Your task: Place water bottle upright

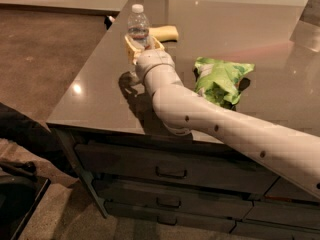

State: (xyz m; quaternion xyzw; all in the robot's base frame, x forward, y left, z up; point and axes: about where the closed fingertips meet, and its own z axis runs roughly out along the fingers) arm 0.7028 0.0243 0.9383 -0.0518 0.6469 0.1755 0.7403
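Gripper [143, 42] around water bottle [138, 20], over table [240, 29]

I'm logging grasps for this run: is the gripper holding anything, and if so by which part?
The gripper, over the table, holds the upright water bottle by its lower body, one finger on each side.
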